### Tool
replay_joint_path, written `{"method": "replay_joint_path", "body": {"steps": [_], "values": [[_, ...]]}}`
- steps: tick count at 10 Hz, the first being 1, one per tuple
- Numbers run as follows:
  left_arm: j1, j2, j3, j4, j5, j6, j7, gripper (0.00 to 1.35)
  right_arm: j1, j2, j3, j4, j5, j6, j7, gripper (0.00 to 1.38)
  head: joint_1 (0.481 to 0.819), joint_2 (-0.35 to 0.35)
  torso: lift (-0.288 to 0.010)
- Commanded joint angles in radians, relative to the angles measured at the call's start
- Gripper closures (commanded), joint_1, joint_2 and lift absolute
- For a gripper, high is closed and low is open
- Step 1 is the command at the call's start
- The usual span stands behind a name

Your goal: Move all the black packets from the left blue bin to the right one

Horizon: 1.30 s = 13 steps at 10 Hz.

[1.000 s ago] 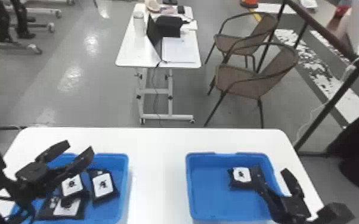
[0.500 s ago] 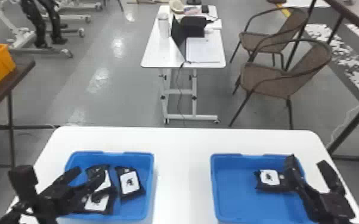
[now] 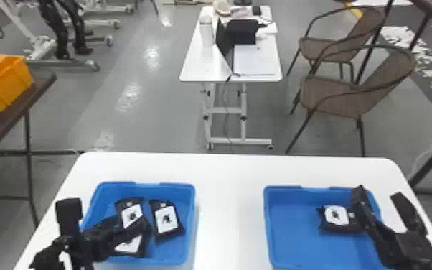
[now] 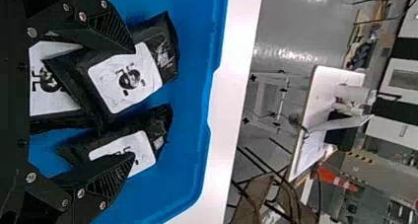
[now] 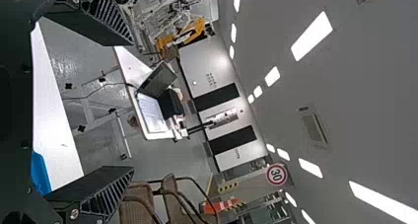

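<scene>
White table point(image 3: 229, 186), cut off, left fingers point(image 3: 129, 232) partly hiding black packets point(image 3: 131, 212)

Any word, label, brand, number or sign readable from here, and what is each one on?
"30": on the round, red-rimmed sign in the background of the right wrist view.
Labels on the black packets in the left blue bin: dark symbols, no word I can read.
Label on the packet in the right blue bin: too blurred.
Marks on the pale background panels: too small.
</scene>
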Motion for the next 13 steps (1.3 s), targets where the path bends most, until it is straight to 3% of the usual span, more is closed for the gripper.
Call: {"method": "replay_joint_path", "body": {"steps": [1,4,5,6,7,8,9,12,13], "values": [[-0.057,0.046,-0.063,0.1,0.006,0.004,0.015,0.3,-0.004,0.001,0.0,0.003,-0.003,0.009,0.005,0.12,0.695,0.061,0.0],[-0.101,0.04,-0.075,0.174,-0.026,0.012,0.049,0.35,-0.004,0.001,0.0,0.008,-0.009,0.015,0.011,0.12,0.695,0.054,0.0],[-0.115,0.04,-0.075,0.201,-0.016,0.012,0.049,0.52,-0.004,0.001,0.0,0.009,-0.015,0.017,0.01,0.12,0.695,0.053,0.0],[-0.117,0.052,-0.096,0.204,-0.008,0.003,0.042,0.93,-0.003,0.001,0.0,0.009,-0.019,0.017,0.011,0.12,0.695,0.055,0.0],[-0.117,0.081,-0.133,0.201,0.015,-0.019,0.033,1.14,-0.001,0.001,0.0,0.009,-0.02,0.017,0.011,0.12,0.695,0.051,0.0],[-0.112,0.112,-0.165,0.188,0.049,-0.026,0.03,1.15,0.002,0.001,0.0,0.011,-0.023,0.019,0.011,0.12,0.695,0.043,0.0],[-0.094,0.124,-0.176,0.145,0.072,-0.025,0.03,1.15,0.001,0.001,0.0,0.012,-0.023,0.019,0.011,0.12,0.695,0.04,0.0],[-0.043,0.121,-0.158,0.033,0.07,0.052,0.022,1.21,0.004,0.001,0.002,0.021,-0.038,0.019,0.011,0.12,0.695,0.027,0.0],[-0.043,0.11,-0.15,0.034,0.067,0.069,0.027,1.14,0.002,0.001,0.003,0.021,-0.038,0.019,0.011,0.12,0.695,0.025,0.0]]}}
